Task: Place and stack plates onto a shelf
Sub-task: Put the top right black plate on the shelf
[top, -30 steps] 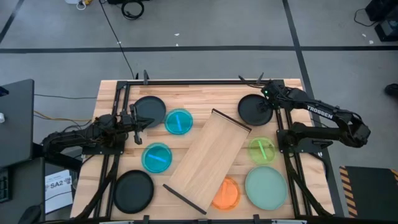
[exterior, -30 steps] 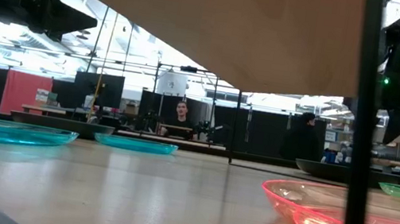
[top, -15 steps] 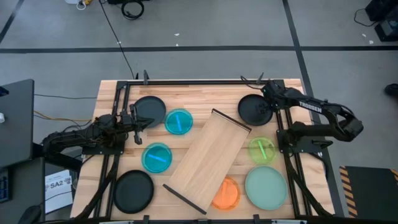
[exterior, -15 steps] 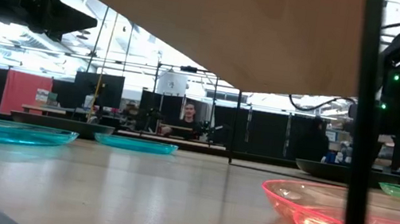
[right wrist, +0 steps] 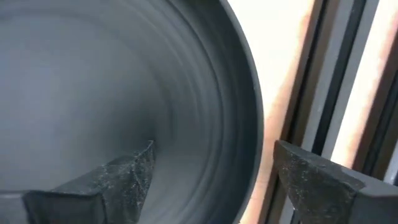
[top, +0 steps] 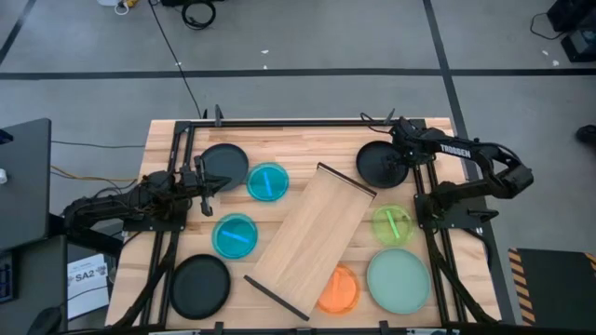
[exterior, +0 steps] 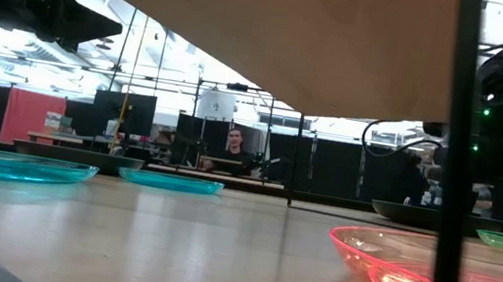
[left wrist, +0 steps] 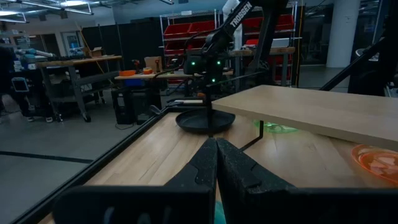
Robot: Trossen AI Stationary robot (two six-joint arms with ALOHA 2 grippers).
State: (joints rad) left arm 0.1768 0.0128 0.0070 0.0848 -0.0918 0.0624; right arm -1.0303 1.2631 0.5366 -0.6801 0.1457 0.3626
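Right wrist view | right gripper (right wrist: 211, 171) wide, fingers straddling rim of large matte black round plate (top: 382, 164) at table's far right | left gripper (left wrist: 216, 163) shut, waiting | risk: shallow bite slips off thin rim | light plain-wood shelf board (top: 312, 237) mid-table.

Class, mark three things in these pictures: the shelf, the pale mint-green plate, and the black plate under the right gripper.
shelf (top: 312, 239), high view, middle of the wooden board.
pale mint-green plate (top: 399, 279), high view, plate's centre.
black plate (right wrist: 93, 81), right wrist view, inner surface, between the open fingers.
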